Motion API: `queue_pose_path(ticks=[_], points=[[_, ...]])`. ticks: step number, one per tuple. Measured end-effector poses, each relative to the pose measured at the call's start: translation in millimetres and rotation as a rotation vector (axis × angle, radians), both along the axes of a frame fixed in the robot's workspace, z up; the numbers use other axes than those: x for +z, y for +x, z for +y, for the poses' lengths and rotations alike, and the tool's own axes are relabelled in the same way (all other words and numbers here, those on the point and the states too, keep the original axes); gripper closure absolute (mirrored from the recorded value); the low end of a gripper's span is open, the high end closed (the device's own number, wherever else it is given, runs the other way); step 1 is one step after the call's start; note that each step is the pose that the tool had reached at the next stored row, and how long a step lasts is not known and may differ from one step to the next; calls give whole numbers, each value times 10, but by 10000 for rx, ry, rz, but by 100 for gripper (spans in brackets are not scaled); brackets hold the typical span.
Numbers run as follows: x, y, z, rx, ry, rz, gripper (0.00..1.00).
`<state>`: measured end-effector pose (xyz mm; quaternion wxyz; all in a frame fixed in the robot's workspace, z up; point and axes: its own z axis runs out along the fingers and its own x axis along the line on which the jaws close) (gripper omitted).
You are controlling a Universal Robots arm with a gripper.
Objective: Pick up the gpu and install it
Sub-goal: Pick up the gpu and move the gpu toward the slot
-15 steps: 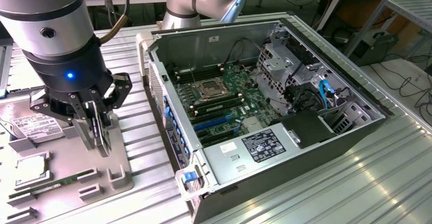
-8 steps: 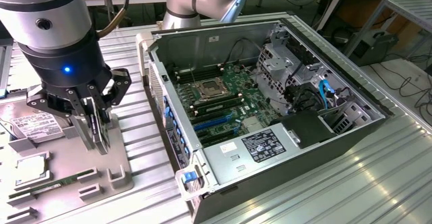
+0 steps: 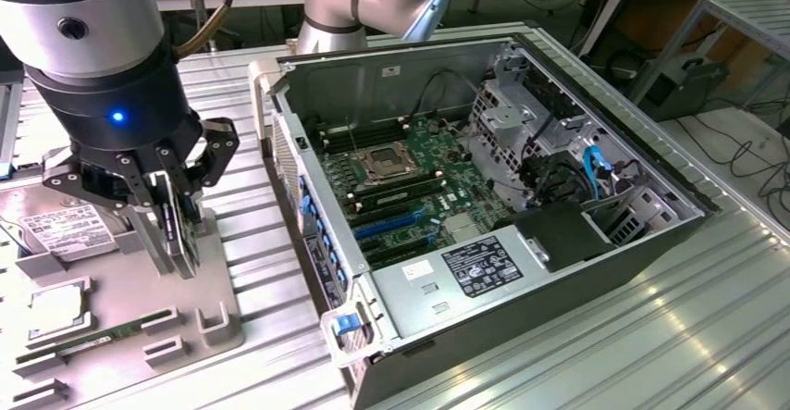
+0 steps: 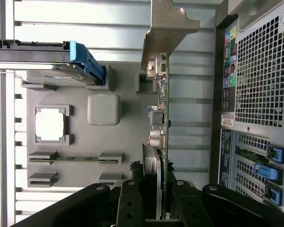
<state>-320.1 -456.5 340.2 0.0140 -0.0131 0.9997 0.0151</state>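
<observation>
The gpu (image 3: 184, 251) is a thin dark card standing on edge over the grey fixture tray (image 3: 220, 285) at the exterior view's left. My gripper (image 3: 174, 234) comes down from above with its jaws shut on the card's two faces. In the wrist view the gpu (image 4: 161, 106) appears edge-on with its pale metal bracket (image 4: 168, 28) at the far end, and my gripper (image 4: 156, 194) clamps it between black fingers (image 4: 130, 201). I cannot tell whether the card's lower edge still touches the tray. The open computer case (image 3: 494, 179) lies to the exterior view's right, with blue expansion slots (image 3: 392, 225) on its motherboard.
The tray (image 4: 128, 127) also holds a silver hard drive (image 3: 68, 229), a square processor (image 3: 55, 304) and a narrow green memory stick (image 3: 105, 341). The case's rear grille (image 4: 255, 85) stands close beside the card. The ribbed metal table (image 3: 642, 336) runs past the case.
</observation>
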Motion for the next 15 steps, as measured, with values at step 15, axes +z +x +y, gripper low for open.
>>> queue_pose_path(ticks=[15], points=[[253, 4, -7, -1, 111, 23, 72]])
